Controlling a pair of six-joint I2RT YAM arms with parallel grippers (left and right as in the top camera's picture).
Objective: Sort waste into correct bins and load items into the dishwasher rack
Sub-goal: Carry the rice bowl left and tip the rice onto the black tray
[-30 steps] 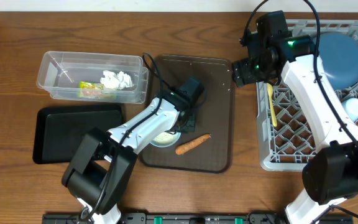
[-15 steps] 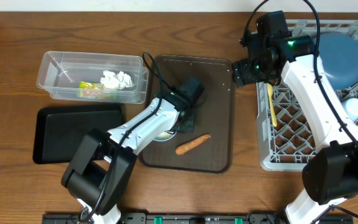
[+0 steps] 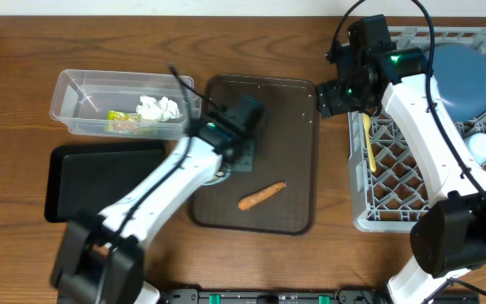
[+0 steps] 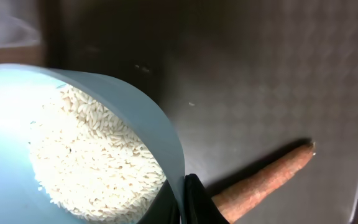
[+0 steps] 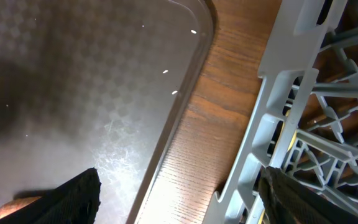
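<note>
Left of the brown tray lies the black tray, bare. The clear tub sits just off the brown tray's far left corner, with the tissue and wrapper already in it.

Over the brown tray's left half, my left gripper is pinched on the rim of the bowl, which holds a good heap of rice. My arm is smeared in the overhead view, so I can't judge how high the bowl sits. As I read it, the job now is emptying that rice, and the black tray looks the likelier place for food.

A rim pinch is a thin hold. I want the bowl level while it travels, and I should tip it only once its lip is well inside the black tray's wall. I would pour over the side away from my fingers so the grains don't spill across them.

The carrot stick lies on the brown tray's near middle, just beside the bowl, and it wants clearing next.

Above the brown tray's far right corner my right gripper hangs with its jaws apart, holding nothing. Right of the brown tray stands the rack, with the spoon in it.
</note>
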